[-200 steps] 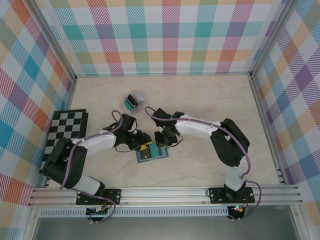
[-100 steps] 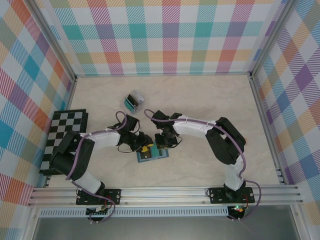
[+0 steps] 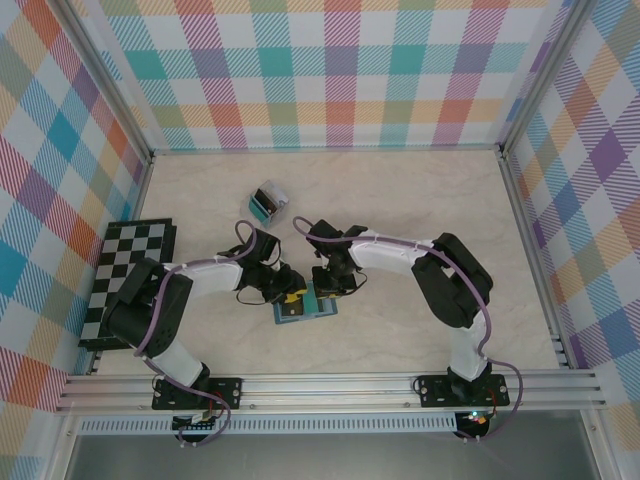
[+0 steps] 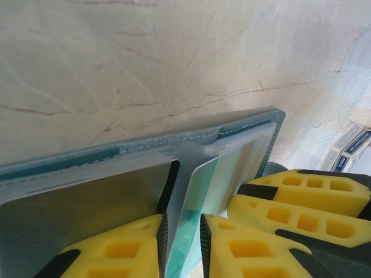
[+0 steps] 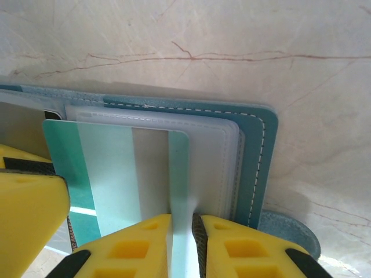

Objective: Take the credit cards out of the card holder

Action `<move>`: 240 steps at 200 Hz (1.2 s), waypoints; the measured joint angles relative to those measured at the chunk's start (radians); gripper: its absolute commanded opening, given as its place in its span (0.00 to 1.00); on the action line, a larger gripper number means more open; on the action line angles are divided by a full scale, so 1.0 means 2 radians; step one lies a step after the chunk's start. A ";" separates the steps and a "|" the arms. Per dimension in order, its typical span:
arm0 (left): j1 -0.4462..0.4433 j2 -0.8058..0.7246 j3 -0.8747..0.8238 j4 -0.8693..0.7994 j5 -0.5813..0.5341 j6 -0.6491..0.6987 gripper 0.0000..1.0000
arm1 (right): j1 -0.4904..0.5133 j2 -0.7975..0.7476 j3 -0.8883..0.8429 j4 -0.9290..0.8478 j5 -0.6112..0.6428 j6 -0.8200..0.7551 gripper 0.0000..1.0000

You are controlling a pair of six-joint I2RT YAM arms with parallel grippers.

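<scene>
Lately the biggest change was in the left arm: over the last second its elbow had moved right, away from the checkerboard mat (image 3: 135, 262), while the left pincer (image 3: 290, 296) stayed low over the card holder (image 3: 305, 308) and its jaws drew in. In the left wrist view, the left pincer (image 4: 182, 223) now stood part open around the edge of a mint-green card (image 4: 197, 191) rising from a clear sleeve of the open card holder (image 4: 87, 159). The right pincer (image 3: 325, 290) had come down a little. In its own view the right pincer (image 5: 182, 223) was likewise part open around a mint-green card (image 5: 110, 168), though we could not tell whether it was the same one. The card holder (image 5: 255, 150) had not shifted; it lay open on the table (image 3: 420, 200) between the two arms, well apart from the small clear plastic box (image 3: 267, 203). We judged that the grip was not yet secured and the card still sat partly in its sleeve, so the pull-out remained to be done.
</scene>
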 measured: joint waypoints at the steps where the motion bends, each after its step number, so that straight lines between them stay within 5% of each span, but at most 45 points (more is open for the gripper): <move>1: 0.000 0.000 0.000 0.001 0.000 0.000 0.23 | 0.000 0.000 0.000 0.000 0.000 0.000 0.21; 114: 0.000 0.004 -0.002 0.024 0.005 0.009 0.21 | -0.004 -0.001 -0.004 0.006 -0.011 0.001 0.21; 177: 0.000 0.003 -0.007 0.029 0.000 0.036 0.01 | -0.008 -0.007 -0.014 0.019 -0.022 0.004 0.21; 240: 0.000 -0.031 0.006 -0.038 -0.042 0.075 0.00 | -0.010 -0.017 -0.033 0.041 -0.025 0.013 0.21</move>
